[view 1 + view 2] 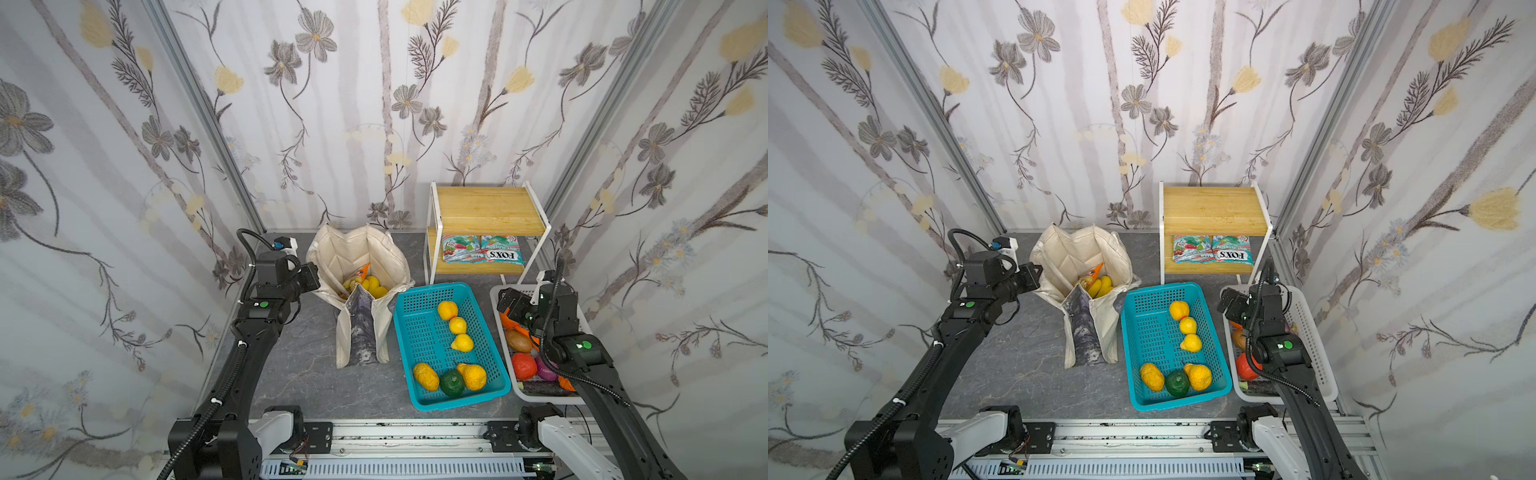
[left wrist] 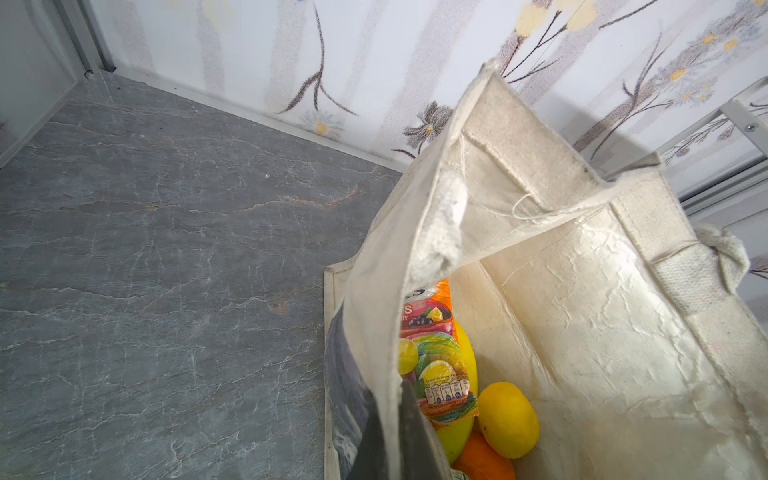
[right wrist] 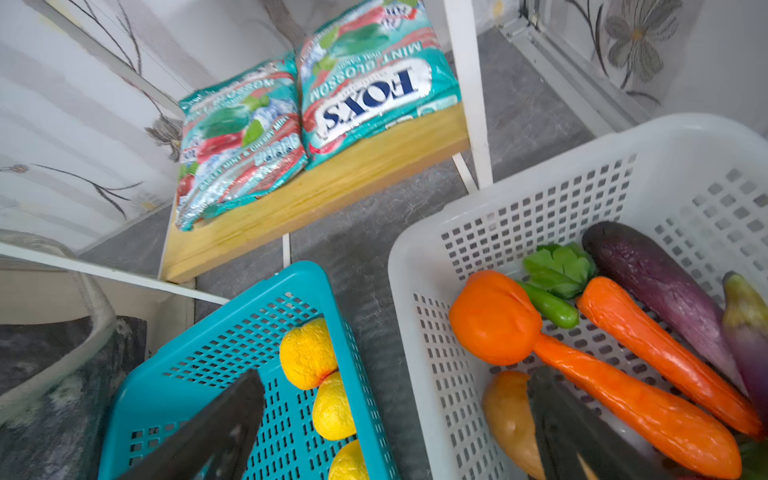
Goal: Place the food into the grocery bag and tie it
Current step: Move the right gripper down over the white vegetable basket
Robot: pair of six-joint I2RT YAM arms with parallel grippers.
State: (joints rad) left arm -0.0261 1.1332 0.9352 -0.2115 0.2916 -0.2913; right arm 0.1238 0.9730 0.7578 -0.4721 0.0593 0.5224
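Observation:
The cream grocery bag (image 1: 357,249) stands open at the back left of the table. My left gripper (image 1: 309,276) is shut on the cloth of its left rim (image 2: 392,436). Inside the bag lie yellow bananas (image 1: 372,286), an orange and green snack packet (image 2: 436,361), a yellow lemon-like fruit (image 2: 509,419) and an orange (image 2: 482,461). My right gripper (image 1: 505,303) hangs open and holds nothing, above the gap between the two baskets (image 3: 395,378). A brown bulb (image 3: 509,415) lies in the white basket close to one finger.
A teal basket (image 1: 419,332) right of the bag holds several yellow fruits and a green one. The white basket (image 3: 540,208) at far right holds carrots, aubergines and a red fruit. A wooden shelf (image 1: 486,208) at the back carries two mint sweet packets (image 1: 482,249).

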